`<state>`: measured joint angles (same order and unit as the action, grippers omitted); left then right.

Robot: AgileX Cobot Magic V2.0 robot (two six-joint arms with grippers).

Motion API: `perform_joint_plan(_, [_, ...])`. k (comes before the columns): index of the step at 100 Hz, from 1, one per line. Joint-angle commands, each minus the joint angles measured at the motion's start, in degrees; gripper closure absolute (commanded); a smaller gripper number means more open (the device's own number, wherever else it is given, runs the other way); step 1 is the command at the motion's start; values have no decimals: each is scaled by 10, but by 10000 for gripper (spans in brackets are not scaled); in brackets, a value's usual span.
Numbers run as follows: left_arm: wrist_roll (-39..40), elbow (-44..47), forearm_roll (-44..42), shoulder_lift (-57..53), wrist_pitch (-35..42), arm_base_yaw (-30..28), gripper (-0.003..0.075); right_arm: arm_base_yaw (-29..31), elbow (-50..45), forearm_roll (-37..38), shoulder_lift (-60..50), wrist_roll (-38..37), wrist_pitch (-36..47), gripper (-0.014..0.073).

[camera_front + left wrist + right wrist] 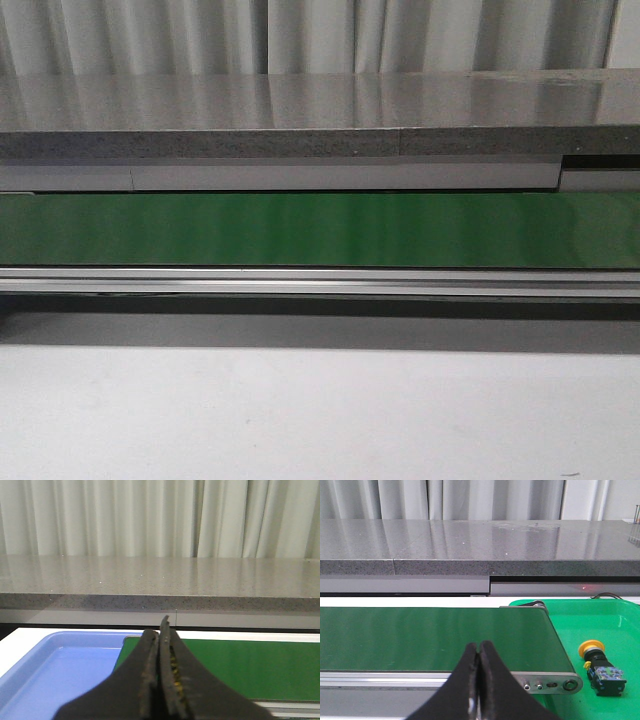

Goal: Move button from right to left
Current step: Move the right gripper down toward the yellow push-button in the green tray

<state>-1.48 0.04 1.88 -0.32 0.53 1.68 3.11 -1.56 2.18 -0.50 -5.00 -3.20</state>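
Observation:
The button, with a round yellow head and a dark blocky body bearing bluish marks, lies on its side in the green tray beyond the belt's end, seen only in the right wrist view. My right gripper is shut with nothing in it, held over the near rail of the green conveyor belt, well apart from the button. My left gripper is shut and empty, over the other belt end beside a blue tray. Neither gripper shows in the front view.
A grey stone-look counter runs behind the green belt, with white curtains behind it. An aluminium rail edges the belt's near side, and a white tabletop lies in front.

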Motion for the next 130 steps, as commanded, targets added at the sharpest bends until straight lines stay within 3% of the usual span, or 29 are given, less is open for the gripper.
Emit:
perform_joint_plan(1, [5, 25, 1, -18, 46, -1, 740, 3, 9, 7, -12, 1, 42, 659])
perform_joint_plan(74, [5, 25, 1, -18, 46, -1, 740, 3, 9, 7, -12, 1, 42, 659])
perform_joint_plan(90, [5, 25, 1, -18, 46, -1, 740, 3, 23, 7, -12, 1, 77, 659])
perform_joint_plan(130, [5, 25, 1, -18, 46, -1, 740, 4, 225, 7, 120, 1, -107, 650])
